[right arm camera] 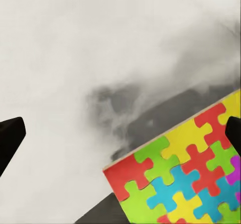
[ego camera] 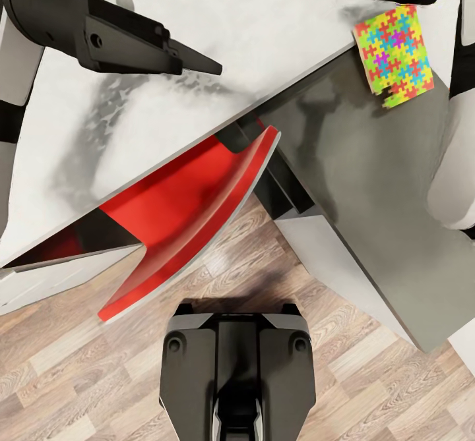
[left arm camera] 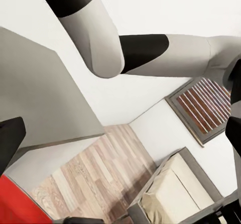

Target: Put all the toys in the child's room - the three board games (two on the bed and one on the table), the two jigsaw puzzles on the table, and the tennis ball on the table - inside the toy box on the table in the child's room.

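Puzzle overhangs the counter edge, above the lower cabinet. My right fingers are spread over it for a grab. Left gripper idles, state unclear.

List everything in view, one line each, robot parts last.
puzzle: one, multicoloured, overhanging the table edge above the cabinet, near the right gripper.
table: one, pale grey-white top, across the upper head view.
cabinet: one, dark grey top, lower, right of the chair.
chair: one, red, tucked partly under the table.
floor: wood planks.
bed: one, cream, in the left wrist view.
left gripper: black, above the table.
right gripper: black fingertips apart, beside the puzzle.
base: dark grey.
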Controlling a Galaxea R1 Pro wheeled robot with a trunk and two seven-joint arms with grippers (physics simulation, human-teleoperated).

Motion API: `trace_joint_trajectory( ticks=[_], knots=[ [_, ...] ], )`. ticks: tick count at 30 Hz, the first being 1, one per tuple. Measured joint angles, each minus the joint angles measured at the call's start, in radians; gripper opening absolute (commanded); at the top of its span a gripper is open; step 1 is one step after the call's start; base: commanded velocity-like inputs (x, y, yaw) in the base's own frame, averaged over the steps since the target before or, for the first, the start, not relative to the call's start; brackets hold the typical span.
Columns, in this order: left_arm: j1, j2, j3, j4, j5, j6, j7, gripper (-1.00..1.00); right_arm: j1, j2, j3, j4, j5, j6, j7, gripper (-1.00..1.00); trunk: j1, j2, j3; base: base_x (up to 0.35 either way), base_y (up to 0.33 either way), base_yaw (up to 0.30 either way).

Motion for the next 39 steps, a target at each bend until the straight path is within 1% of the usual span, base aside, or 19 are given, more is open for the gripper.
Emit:
trace_joint_trajectory(
  ticks=[1, 3, 9, 12, 18, 23, 25, 28, 29, 30, 31, 35, 36, 39],
  knots=[
    [0.000, 0.003, -0.002, 0.000, 0.000, 0.000, 0.000, 1.00, 0.000, -0.009, 0.001, -0.012, 0.000, 0.000, 0.000, 1.00, 0.000, 0.000, 0.000, 0.000, 0.000, 0.000],
    [0.000, 0.006, -0.005, 0.000, 0.004, 0.000, 0.000, 1.00, 0.000, -0.016, 0.001, -0.022, -0.002, 0.000, 0.000, 1.00, 0.000, 0.000, 0.000, 0.000, 0.000, 0.000],
    [0.000, 0.007, -0.006, 0.000, 0.010, 0.000, 0.000, 1.00, 0.003, -0.020, 0.000, -0.031, -0.016, 0.000, 0.000, 1.00, 0.000, 0.000, 0.000, 0.000, 0.000, 0.000],
    [0.000, 0.006, -0.006, 0.000, 0.011, 0.000, 0.000, 1.00, 0.004, -0.024, -0.002, -0.032, -0.043, 0.000, 0.000, 1.00, 0.000, 0.000, 0.000, 0.000, 0.000, 0.000],
    [0.000, 0.006, -0.006, 0.000, 0.011, 0.000, 0.000, 1.00, 0.005, -0.031, -0.004, -0.032, -0.084, 0.000, 0.000, 1.00, 0.000, 0.000, 0.000, 0.000, 0.000, 0.000],
    [0.000, 0.006, -0.005, 0.000, 0.011, 0.000, 0.000, 1.00, 0.007, -0.033, -0.004, -0.032, -0.097, 0.000, 0.000, 1.00, 0.000, 0.000, 0.000, 0.000, 0.000, 0.000],
    [0.000, 0.006, -0.006, 0.000, 0.011, 0.000, 0.000, 1.00, 0.012, -0.034, -0.004, -0.032, -0.110, 0.000, 0.000, 1.00, 0.000, 0.000, 0.000, 0.000, 0.000, 0.000],
    [0.000, 0.006, -0.006, 0.000, 0.011, 0.000, 0.000, 1.00, 0.027, -0.034, -0.005, -0.032, -0.138, 0.000, 0.000, 1.00, 0.000, 0.000, 0.000, -0.026, 0.000, 0.000],
    [0.000, 0.006, -0.006, 0.000, 0.011, 0.000, 0.000, 1.00, 0.040, -0.036, -0.005, -0.032, -0.163, 0.000, 0.000, 1.00, 0.000, 0.000, 0.000, -0.086, 0.000, 0.000],
    [0.000, 0.006, -0.006, 0.000, 0.011, 0.000, 0.000, 1.00, 0.047, -0.037, -0.005, -0.032, -0.176, 0.000, 0.000, 1.00, 0.000, 0.000, 0.000, -0.150, 0.000, 0.000],
    [0.000, 0.006, -0.006, 0.000, 0.011, 0.000, 0.000, 1.00, 0.058, -0.041, -0.005, -0.032, -0.202, 0.000, 0.000, 1.00, 0.000, 0.000, 0.000, -0.179, 0.000, 0.000],
    [0.000, 0.007, -0.005, 0.000, 0.011, 0.000, 0.000, 1.00, 0.072, -0.051, -0.005, -0.032, -0.250, 0.001, 0.000, 1.00, 0.001, 0.000, 0.000, -0.236, 0.000, 0.000],
    [0.000, 0.007, -0.005, 0.000, 0.011, 0.000, 0.000, 1.00, 0.075, -0.056, -0.005, -0.032, -0.268, 0.001, 0.000, 1.00, 0.001, 0.000, 0.000, -0.225, 0.000, 0.000],
    [0.000, 0.007, -0.005, 0.000, 0.011, 0.000, 0.000, 1.00, 0.078, -0.063, -0.005, -0.032, -0.291, 0.001, 0.001, 1.00, 0.000, 0.000, 0.000, -0.146, 0.000, 0.000]
  ],
)
